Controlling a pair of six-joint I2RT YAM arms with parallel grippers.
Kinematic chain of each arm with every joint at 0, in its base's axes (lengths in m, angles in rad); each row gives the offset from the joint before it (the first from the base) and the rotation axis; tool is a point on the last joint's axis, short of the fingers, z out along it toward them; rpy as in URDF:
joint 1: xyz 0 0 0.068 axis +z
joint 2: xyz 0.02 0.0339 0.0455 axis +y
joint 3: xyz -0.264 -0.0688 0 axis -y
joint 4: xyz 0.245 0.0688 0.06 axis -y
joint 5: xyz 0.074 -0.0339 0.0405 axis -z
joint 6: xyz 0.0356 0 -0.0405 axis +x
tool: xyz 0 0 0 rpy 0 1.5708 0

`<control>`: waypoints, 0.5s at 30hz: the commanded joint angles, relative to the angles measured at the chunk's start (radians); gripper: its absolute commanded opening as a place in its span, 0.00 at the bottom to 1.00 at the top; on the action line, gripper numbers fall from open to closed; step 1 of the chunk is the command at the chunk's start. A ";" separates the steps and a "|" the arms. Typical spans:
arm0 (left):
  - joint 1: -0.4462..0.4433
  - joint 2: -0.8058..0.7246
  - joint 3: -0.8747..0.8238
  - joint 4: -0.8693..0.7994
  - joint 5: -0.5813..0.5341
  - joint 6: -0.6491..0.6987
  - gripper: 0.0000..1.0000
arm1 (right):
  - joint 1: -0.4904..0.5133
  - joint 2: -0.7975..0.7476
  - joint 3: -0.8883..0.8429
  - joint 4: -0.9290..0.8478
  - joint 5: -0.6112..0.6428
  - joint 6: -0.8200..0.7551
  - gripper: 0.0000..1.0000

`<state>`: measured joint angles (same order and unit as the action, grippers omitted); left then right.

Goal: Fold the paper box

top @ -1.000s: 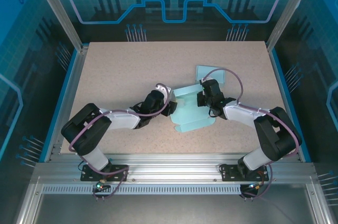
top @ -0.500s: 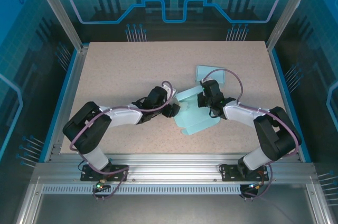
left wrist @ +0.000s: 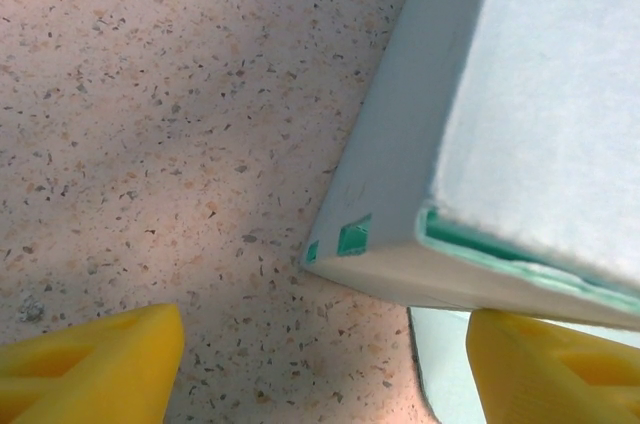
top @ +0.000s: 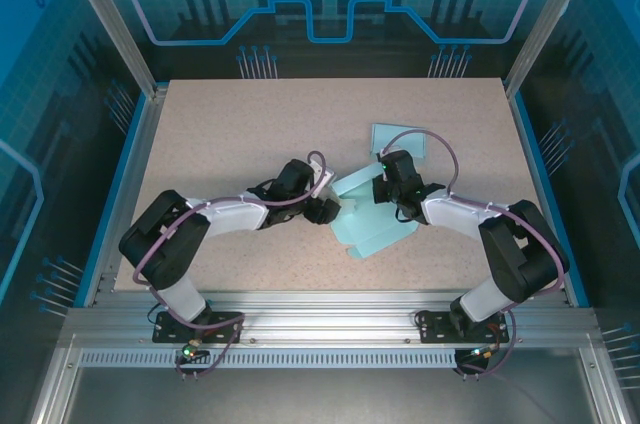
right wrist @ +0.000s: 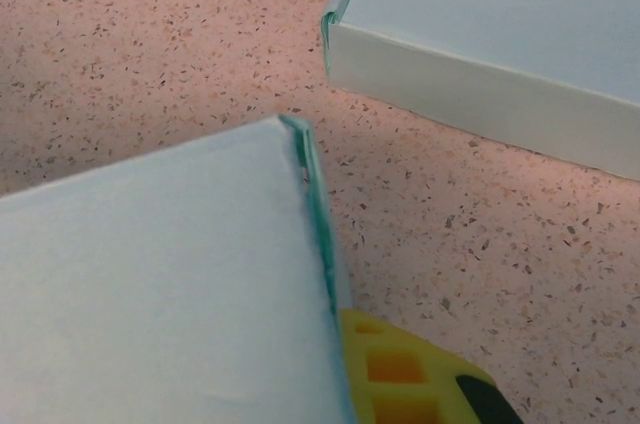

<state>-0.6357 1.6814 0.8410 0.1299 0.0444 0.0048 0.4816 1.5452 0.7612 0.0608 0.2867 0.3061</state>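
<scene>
- Speckled tabletop [top: 220, 124].
- The paper box [top: 365, 222] lies just right of the tabletop's middle, toward the near edge, between both hands.
- Right hand [top: 384, 196] is clenched on the box's right wall.
- Left hand [top: 327, 209] is released, with its fingers [left wrist: 90, 359] spread either side of the box's left corner.

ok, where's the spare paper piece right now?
Top view: the spare paper piece lies on the table right of centre, just beyond the right gripper, farther back than the paper box between the two arms.

Room on the left
Desk [top: 220, 134] bare from 9 to 12 o'clock; paper box [top: 362, 224] blocks the middle, second box [top: 396, 136] at 1 o'clock.
</scene>
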 commanded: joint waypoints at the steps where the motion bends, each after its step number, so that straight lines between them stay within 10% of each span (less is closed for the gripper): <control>1: -0.004 -0.016 0.033 -0.021 0.072 0.030 0.78 | 0.018 0.012 0.041 0.030 -0.082 0.017 0.00; 15: 0.026 -0.025 0.066 -0.155 0.068 0.106 0.84 | 0.018 0.015 0.046 0.022 -0.074 0.015 0.00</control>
<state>-0.6205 1.6810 0.8822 0.0189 0.0788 0.0818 0.4915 1.5455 0.7799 0.0616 0.2344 0.3103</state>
